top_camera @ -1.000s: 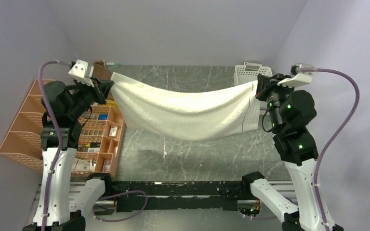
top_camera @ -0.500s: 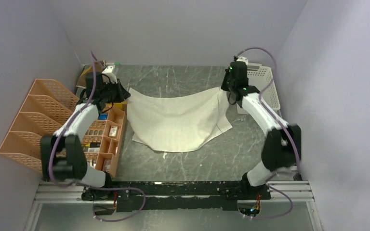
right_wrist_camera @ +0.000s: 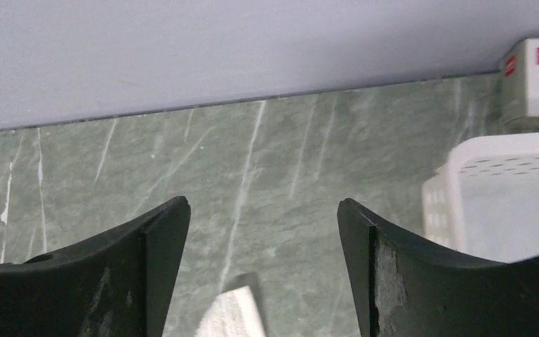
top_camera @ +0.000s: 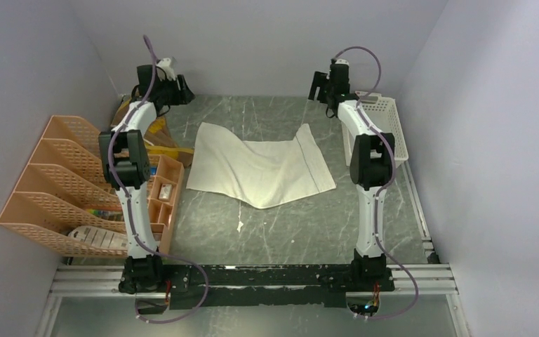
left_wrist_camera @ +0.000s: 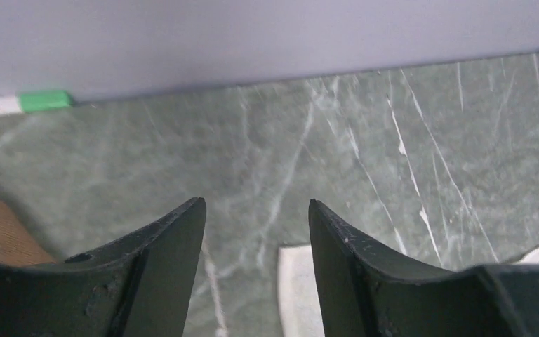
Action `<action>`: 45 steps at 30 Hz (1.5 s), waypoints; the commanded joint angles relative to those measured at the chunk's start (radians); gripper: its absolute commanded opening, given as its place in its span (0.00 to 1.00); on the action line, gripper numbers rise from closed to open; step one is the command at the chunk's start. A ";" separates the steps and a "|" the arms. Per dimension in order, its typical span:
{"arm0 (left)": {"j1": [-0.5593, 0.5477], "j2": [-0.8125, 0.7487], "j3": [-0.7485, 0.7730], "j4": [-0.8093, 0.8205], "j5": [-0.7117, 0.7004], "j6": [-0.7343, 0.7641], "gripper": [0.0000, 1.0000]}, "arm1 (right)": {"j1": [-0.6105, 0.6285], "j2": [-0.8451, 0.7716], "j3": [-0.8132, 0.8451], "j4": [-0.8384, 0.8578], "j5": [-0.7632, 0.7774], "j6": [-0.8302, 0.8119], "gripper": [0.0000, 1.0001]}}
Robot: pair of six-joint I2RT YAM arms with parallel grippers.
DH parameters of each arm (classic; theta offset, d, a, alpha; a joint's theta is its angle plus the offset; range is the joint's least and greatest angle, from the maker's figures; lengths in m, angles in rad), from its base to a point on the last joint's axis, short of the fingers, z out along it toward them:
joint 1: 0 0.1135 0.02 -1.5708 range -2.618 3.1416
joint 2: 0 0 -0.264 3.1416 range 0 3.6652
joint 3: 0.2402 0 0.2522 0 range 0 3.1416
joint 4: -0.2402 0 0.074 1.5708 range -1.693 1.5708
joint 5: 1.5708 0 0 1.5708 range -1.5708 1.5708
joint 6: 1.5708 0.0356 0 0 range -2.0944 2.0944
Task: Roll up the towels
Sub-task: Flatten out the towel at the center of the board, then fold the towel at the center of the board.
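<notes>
Both spread, empty: left pincer (left_wrist_camera: 256, 205), right pincer (right_wrist_camera: 263, 205); cream towel (top_camera: 260, 165) lies btwn, apart.

— What lies on the dark green marbled tabletop (top_camera: 281, 217)?
— A cream-white cloth towel (top_camera: 260, 165), spread at the middle, rumpled along its far edge. An orange plastic mesh file rack (top_camera: 56, 151) stands left, a white slotted plastic basket (top_camera: 395, 123) right.
</notes>
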 commanded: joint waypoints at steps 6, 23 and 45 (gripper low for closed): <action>0.084 0.160 0.167 -0.154 0.338 0.094 0.64 | -0.074 -0.147 -0.212 0.033 -0.315 -0.132 0.70; -0.039 0.155 -0.022 -0.175 0.294 0.193 0.55 | -0.024 -0.098 -0.274 -0.092 -0.307 -0.241 0.49; -0.052 0.045 -0.149 -0.043 -0.015 0.132 0.07 | -0.005 -0.022 -0.247 -0.071 -0.221 -0.241 0.63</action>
